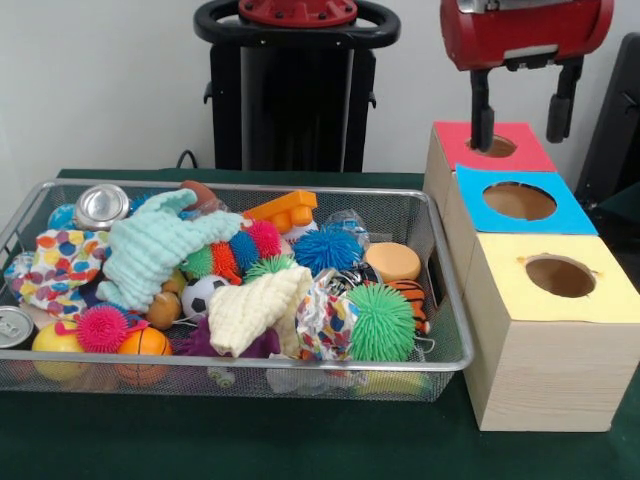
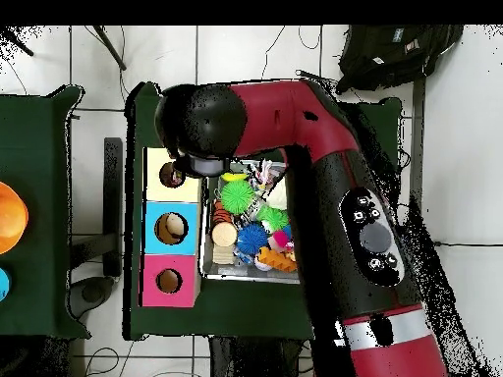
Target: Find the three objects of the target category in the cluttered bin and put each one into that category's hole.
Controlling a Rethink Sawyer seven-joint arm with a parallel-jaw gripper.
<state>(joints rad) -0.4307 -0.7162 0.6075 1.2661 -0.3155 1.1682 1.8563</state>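
My gripper (image 1: 522, 125) hangs open and empty at the upper right, its two black fingers (image 1: 482, 110) straddling the air above the yellow-topped box (image 1: 530, 152). The wire bin (image 1: 300, 366) at left holds a heap: a green spiky ball (image 1: 380, 320), a blue spiky ball (image 1: 327, 250), an orange toy brick (image 1: 283, 210), a mint cloth (image 1: 150, 250), a cream cloth (image 1: 255, 305), a metal can (image 1: 100, 205) and a small soccer ball (image 1: 203, 292). In the overhead view the arm (image 2: 324, 177) covers the gripper and much of the bin (image 2: 208, 267).
Three wooden boxes stand in a row right of the bin: red-topped at the back, blue-topped (image 1: 570, 215) in the middle, yellow-topped (image 1: 600, 290) nearest, each with one round hole. A dark bag (image 2: 393, 49) lies on the floor beyond the table.
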